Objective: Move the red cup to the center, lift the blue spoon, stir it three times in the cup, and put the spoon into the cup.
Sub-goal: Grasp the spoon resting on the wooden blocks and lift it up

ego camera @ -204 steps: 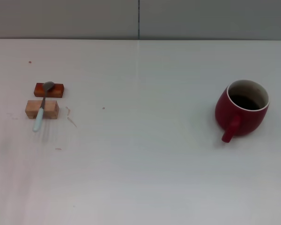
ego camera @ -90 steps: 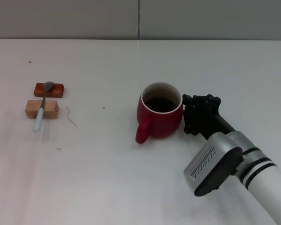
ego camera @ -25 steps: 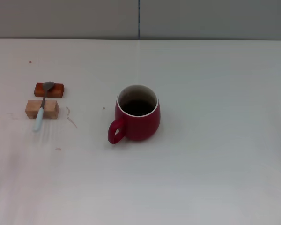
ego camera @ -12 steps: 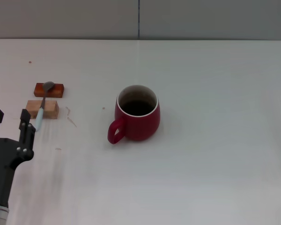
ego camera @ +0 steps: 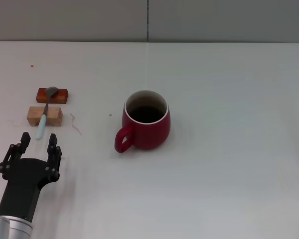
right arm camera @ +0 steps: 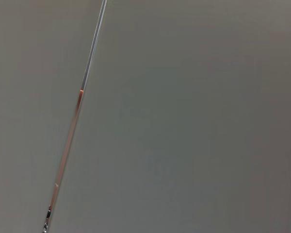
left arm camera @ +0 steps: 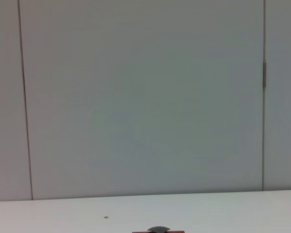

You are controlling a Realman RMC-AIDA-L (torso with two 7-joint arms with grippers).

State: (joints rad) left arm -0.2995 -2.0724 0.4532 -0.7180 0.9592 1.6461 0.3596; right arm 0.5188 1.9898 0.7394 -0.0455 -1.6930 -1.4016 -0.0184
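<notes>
Near the middle of the white table (ego camera: 229,189) sits the red cup (ego camera: 145,126), handle pointing toward the robot's left. Over on the left, the blue spoon (ego camera: 44,115) lies across two little wooden blocks (ego camera: 45,115), and the left gripper (ego camera: 37,141) hovers just short of its handle tip with fingers spread apart, gripping nothing.

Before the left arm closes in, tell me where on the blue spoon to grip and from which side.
Grip the blue spoon on its pale handle end, which juts past the tan block toward the open left gripper. Come in level from the handle-tip side, one finger on each side of the handle; the bowl rests on the orange-brown block.
</notes>
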